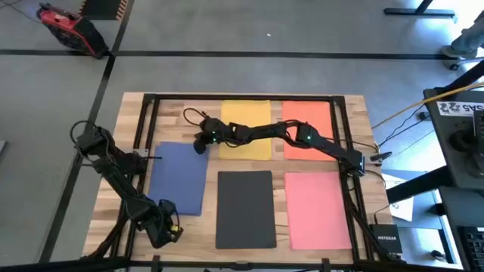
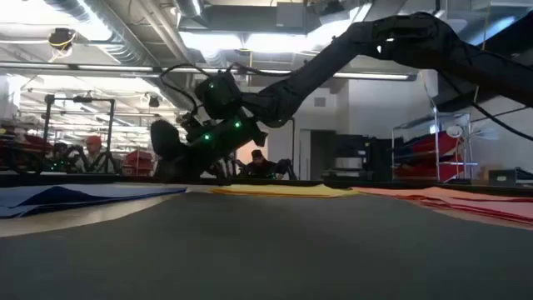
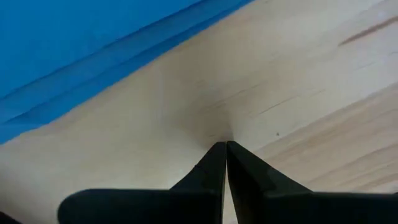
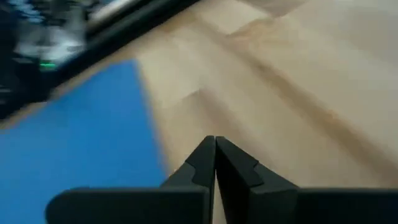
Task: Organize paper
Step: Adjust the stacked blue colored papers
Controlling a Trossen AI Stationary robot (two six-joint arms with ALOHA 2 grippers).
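Five paper sheets lie flat on the bench: blue sheet at left, yellow and orange at the far side, dark sheet and pink nearer. The right tool, fingers together and empty, sits over bare wood just beside the blue sheet's far right corner. The left tool, fingers together, rests just off that sheet's near edge.

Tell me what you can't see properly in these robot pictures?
- Yellow paper: the high view has the right arm lying across it, hiding part.
- Orange paper: the same arm covers its middle.
- Blue paper: the left wrist view cuts it off at the edge.
- Right gripper: shut; whether its tips touch the wood is unclear in its blurred wrist view.
- Left gripper: shut; the same is unclear.
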